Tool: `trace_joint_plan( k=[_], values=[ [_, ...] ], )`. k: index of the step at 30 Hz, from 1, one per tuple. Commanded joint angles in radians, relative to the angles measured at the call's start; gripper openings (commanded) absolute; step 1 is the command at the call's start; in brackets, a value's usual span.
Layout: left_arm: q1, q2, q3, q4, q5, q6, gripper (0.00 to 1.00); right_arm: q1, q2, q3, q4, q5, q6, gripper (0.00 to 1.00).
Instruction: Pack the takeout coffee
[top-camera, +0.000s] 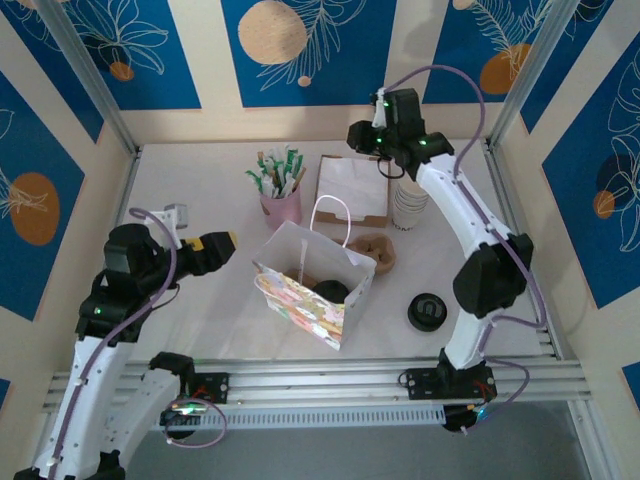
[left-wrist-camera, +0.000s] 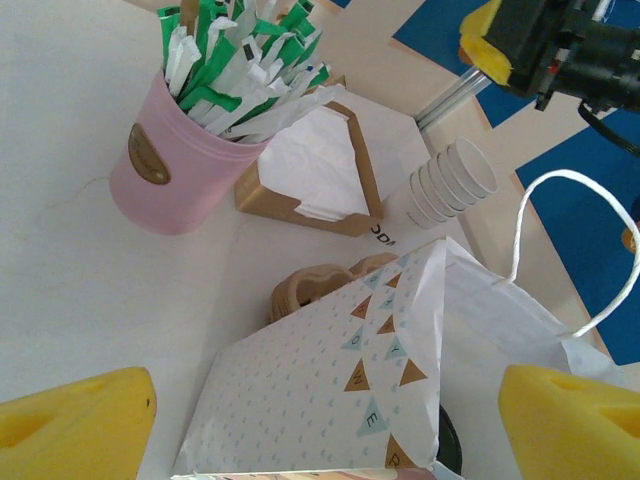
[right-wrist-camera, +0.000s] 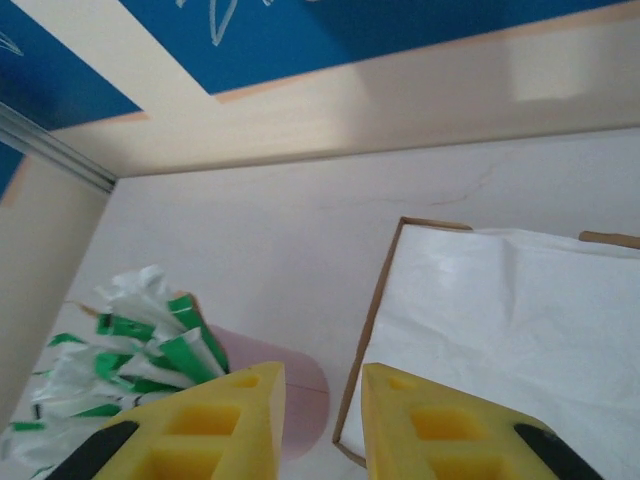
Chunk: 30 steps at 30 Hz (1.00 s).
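The white patterned paper bag (top-camera: 312, 292) stands open mid-table. Inside it shows a round black lid, which I take for the takeout coffee (top-camera: 330, 292); the bag walls hide its cup. Its dark edge peeks past the bag wall (left-wrist-camera: 447, 440) in the left wrist view. My left gripper (top-camera: 222, 250) hovers left of the bag, clear of it, open wide and empty (left-wrist-camera: 330, 430). My right gripper (right-wrist-camera: 322, 385) hangs over the back of the table between the pink cup (right-wrist-camera: 300, 400) and the napkin box (right-wrist-camera: 500, 320). Its fingers are slightly apart with nothing between them.
A pink cup of green-and-white sachets (top-camera: 281, 205), a napkin box (top-camera: 353, 187) and a stack of white paper cups (top-camera: 408, 205) line the back. Brown pulp carriers (top-camera: 377, 250) sit behind the bag. A loose black lid (top-camera: 427, 312) lies to its right.
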Motion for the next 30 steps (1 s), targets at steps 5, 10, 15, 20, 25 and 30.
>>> trace_joint_plan(
  k=[5,10,15,20,25,30],
  values=[
    [-0.008,0.011,-0.008,0.001,-0.016,0.006,0.89,0.012,0.174,0.135,-0.151,0.110,-0.004,0.28],
    [-0.007,0.017,-0.010,-0.007,-0.018,0.005,0.89,0.002,0.239,0.142,-0.129,0.131,-0.007,0.28],
    [-0.007,0.029,-0.004,-0.013,-0.025,0.012,0.89,-0.001,0.303,0.164,-0.115,0.153,-0.046,0.30],
    [-0.007,0.040,-0.001,-0.013,-0.025,0.007,0.89,0.001,0.377,0.204,-0.123,0.176,-0.076,0.35],
    [-0.007,0.040,0.004,-0.020,-0.041,0.007,0.89,0.004,0.437,0.239,-0.121,0.166,-0.096,0.46],
    [-0.007,0.046,0.005,-0.029,-0.045,0.010,0.88,0.014,0.488,0.287,-0.146,0.196,-0.110,0.52]
  ],
)
